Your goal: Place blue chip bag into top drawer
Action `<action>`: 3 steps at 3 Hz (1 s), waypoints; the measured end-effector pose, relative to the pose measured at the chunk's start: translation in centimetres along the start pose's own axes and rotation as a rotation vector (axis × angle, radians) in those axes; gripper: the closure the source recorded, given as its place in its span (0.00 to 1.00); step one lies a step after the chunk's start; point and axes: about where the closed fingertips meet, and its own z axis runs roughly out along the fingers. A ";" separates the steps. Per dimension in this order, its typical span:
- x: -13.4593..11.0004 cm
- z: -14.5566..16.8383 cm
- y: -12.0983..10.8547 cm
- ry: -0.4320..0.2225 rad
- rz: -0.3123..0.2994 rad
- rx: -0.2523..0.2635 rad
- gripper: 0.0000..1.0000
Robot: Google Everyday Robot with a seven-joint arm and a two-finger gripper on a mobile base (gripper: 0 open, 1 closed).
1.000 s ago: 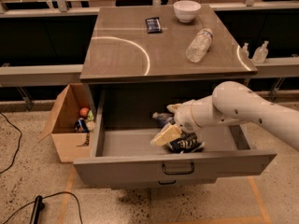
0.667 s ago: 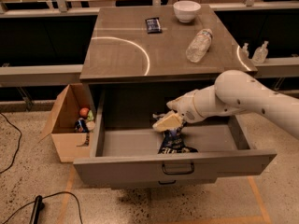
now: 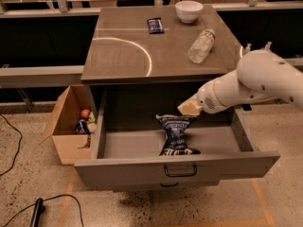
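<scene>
The blue chip bag [image 3: 176, 135], dark navy foil with white lettering, stands crumpled inside the open top drawer [image 3: 123, 167], right of its middle and leaning on the front panel. The drawer is pulled far out from under the counter, and its dark bail handle [image 3: 180, 170] is centred on the front. My gripper [image 3: 189, 109] hangs over the drawer at the end of the white arm [image 3: 255, 82], which comes in from the right. It is at the bag's top edge. I cannot tell whether it touches the bag.
On the countertop [image 3: 128, 56] lie a small flat dark blue packet [image 3: 155, 25], a white bowl [image 3: 189, 11] and a water bottle [image 3: 201, 45] on its side. An open cardboard box [image 3: 66, 131] with small items stands left of the drawer. A cable [image 3: 38, 211] lies on the floor.
My gripper has risen and drawn back from low in the drawer. The bag has come upright and now stands by the front panel.
</scene>
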 end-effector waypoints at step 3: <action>-4.0 -8.7 -2.1 -0.013 0.024 0.102 0.64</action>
